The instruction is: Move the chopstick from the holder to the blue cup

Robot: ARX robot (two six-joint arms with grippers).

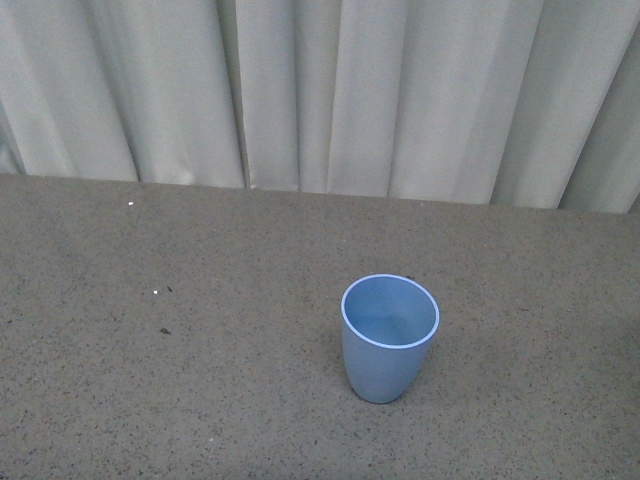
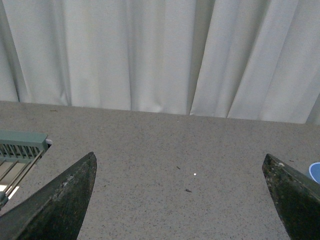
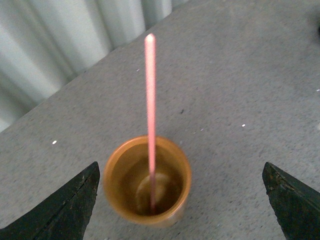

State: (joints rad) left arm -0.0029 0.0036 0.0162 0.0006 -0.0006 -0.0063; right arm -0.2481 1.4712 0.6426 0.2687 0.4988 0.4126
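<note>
The blue cup (image 1: 389,338) stands upright and empty on the grey speckled table in the front view; its rim edge shows in the left wrist view (image 2: 315,171). In the right wrist view one salmon-pink chopstick (image 3: 150,115) stands upright in an orange-brown cup holder (image 3: 147,182). My right gripper (image 3: 180,172) is open, its dark fingertips (image 3: 70,202) wide apart, the holder between them but nearer one side. My left gripper (image 2: 180,165) is open over bare table, empty. Neither arm shows in the front view.
A pale curtain (image 1: 320,90) hangs behind the table's far edge. A grey-green slatted rack (image 2: 20,150) sits at the edge of the left wrist view. Small specks lie on the table (image 1: 160,292).
</note>
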